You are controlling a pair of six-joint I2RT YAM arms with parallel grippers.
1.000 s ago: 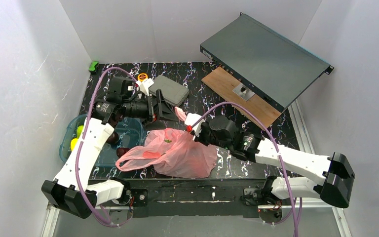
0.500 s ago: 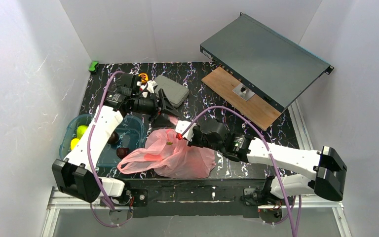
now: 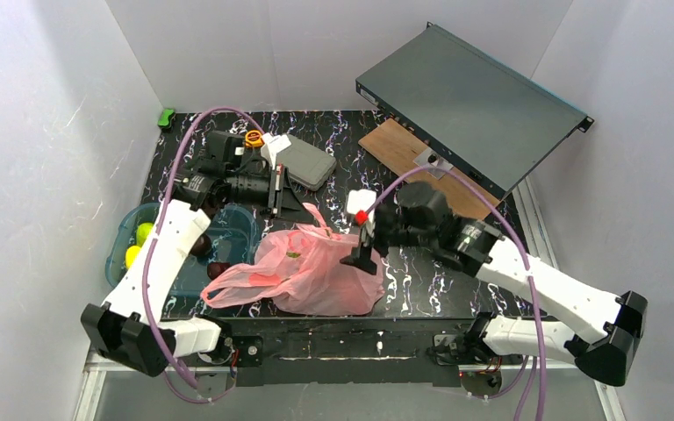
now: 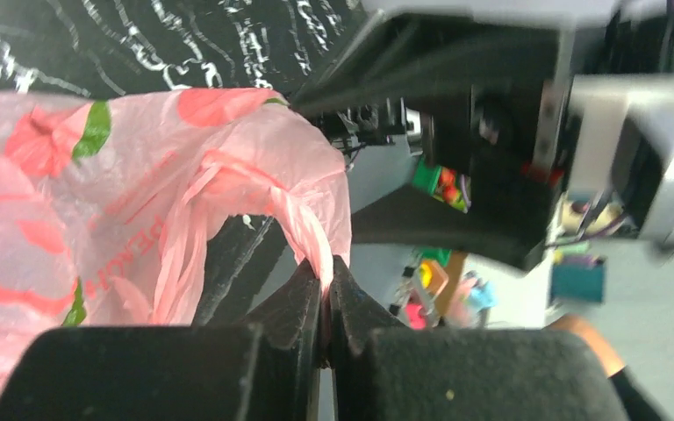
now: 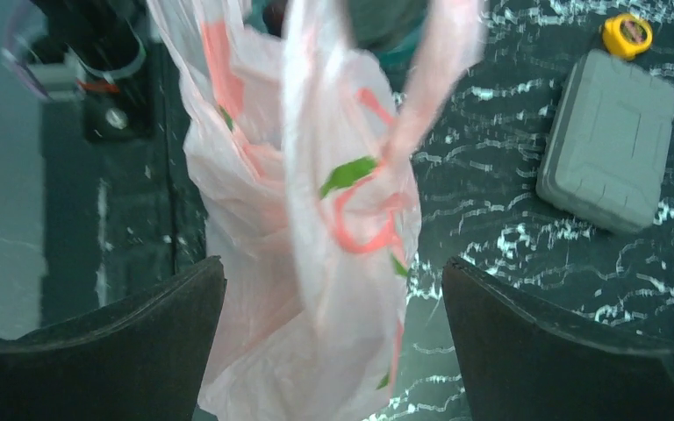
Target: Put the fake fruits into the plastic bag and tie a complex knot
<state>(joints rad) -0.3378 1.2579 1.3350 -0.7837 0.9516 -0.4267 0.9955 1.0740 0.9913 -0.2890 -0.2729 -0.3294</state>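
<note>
Left gripper [image 4: 326,272] is shut tight, pinching a twisted strand of the bag's handle [image 4: 311,241] right at the fingertips. Right gripper [image 5: 333,263] is spread wide and holds nothing; the bag [image 3: 316,272] shows between its fingers, and I can't tell whether it touches them. The bag lies crumpled on the table [image 3: 421,289] at the near middle, between the arms, one handle lifted toward the left gripper and the other loop [image 3: 228,285] trailing flat to the left. At least some fruits [image 3: 143,232] sit in the tub [image 3: 127,219] at far left; I can't tell whether any are inside the bag. Risks: the pinch is on thin film at the very tips, so a pull could slip the handle out or stretch and tear it. The bag looks light and limp, so lifting with one handle may drag the whole thing instead of opening the mouth, and it sits near the table's front edge. If the right gripper closes where it is, it likely grabs body film rather than the second handle, making a lopsided knot. Knotting now would shut out the fruits in the tub.
</note>
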